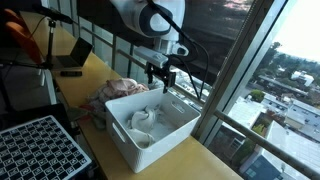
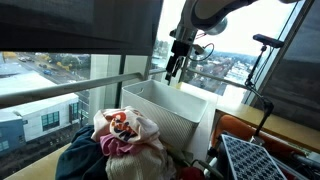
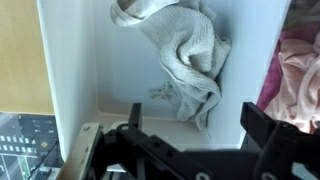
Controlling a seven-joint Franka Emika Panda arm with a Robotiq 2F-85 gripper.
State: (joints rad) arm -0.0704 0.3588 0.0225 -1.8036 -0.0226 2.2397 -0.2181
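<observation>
My gripper (image 1: 160, 76) hangs open and empty above the far rim of a white plastic bin (image 1: 185, 132); it also shows in an exterior view (image 2: 173, 70). In the wrist view the two black fingers (image 3: 190, 125) stand wide apart over the bin's white floor (image 3: 110, 75). A crumpled white cloth (image 3: 190, 50) lies inside the bin below me; it shows in an exterior view (image 1: 145, 124). A pile of pink and coloured clothes (image 2: 125, 132) lies beside the bin, also visible at the right edge of the wrist view (image 3: 300, 70).
The bin stands on a wooden counter (image 1: 100, 72) along a large window with railing (image 1: 200, 90). A black-and-white calibration board (image 1: 35, 150) lies at the near end. A laptop (image 1: 72, 58) sits at the far end. A dark blue garment (image 2: 80, 158) lies by the pile.
</observation>
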